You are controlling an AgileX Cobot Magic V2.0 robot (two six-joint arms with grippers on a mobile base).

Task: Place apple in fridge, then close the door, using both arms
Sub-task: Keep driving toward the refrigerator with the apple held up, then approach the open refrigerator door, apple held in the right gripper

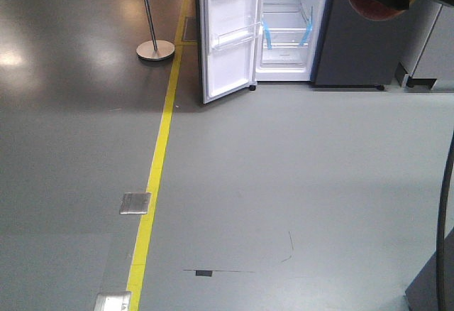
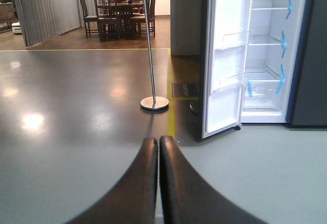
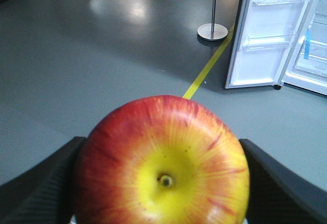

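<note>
The apple (image 3: 161,162), glossy red with a yellow centre, fills the right wrist view, and my right gripper (image 3: 162,183) is shut on it with a black finger on each side. In the front view the apple (image 1: 376,9) shows at the top right under that gripper. The fridge (image 1: 287,23) stands ahead with its white inside, shelves and blue tape showing. Its door (image 1: 228,34) hangs wide open to the left, with clear bins on its white inner face. My left gripper (image 2: 159,141) is shut on nothing, well short of the fridge (image 2: 268,55) and its door (image 2: 225,65).
A yellow floor line (image 1: 157,162) runs from the front toward the door's foot. A metal pole on a round base (image 1: 154,50) stands left of the door. A dark grey cabinet (image 1: 351,48) adjoins the fridge on the right. Two metal floor plates (image 1: 135,203) lie by the line.
</note>
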